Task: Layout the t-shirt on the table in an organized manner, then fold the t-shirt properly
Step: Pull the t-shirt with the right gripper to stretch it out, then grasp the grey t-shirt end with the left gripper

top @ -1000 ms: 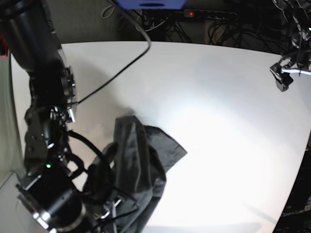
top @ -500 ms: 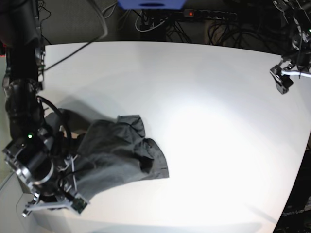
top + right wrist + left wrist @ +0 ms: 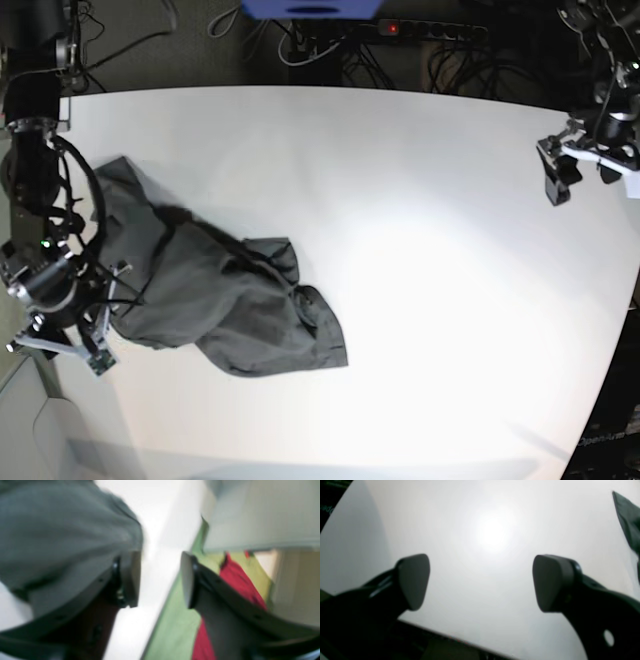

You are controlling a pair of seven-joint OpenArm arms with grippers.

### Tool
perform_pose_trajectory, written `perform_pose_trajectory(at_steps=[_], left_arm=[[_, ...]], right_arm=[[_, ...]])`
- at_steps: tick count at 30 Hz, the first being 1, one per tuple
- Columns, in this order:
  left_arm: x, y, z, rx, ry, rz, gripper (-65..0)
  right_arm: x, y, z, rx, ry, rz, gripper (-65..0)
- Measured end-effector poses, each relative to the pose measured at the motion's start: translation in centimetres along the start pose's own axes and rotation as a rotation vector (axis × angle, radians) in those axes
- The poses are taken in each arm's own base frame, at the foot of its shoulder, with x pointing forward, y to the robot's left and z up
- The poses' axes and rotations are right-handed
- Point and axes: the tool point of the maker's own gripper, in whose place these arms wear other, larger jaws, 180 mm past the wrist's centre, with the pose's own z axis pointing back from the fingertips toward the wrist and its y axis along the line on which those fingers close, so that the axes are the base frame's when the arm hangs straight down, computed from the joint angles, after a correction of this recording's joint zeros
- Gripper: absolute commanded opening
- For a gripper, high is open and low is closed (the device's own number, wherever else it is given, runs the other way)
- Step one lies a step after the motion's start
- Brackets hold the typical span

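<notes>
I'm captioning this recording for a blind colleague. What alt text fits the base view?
A crumpled dark grey t-shirt lies bunched on the left part of a large white table, not yet spread flat. The right claw sits at the shirt's left edge near the table's rim, its jaws apart. The left claw hangs open over the far right edge, away from the cloth.
</notes>
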Motion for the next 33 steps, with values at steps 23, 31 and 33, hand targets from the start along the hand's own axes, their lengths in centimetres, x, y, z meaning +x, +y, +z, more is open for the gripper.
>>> perform_pose_trajectory(at_steps=[23, 31, 33], left_arm=[[-1.3, -25.4, -14.8, -0.446, 0.147, -0.042, -0.7], [-5.7, -30.4, -17.6, -0.5, 0.22, 0.026, -0.7], [-5.9, -31.4, -18.1, -0.514, 0.208, 0.022, -0.7]], right_arm=[[-5.3, 6.7, 3.0, 0.107, 0.045, -0.122, -22.7], [-6.3, 8.0, 3.2, 0.136, 0.072, -0.131, -22.7], [-6.4, 8.0, 3.2, 0.135, 0.073, -0.13, -22.7]])
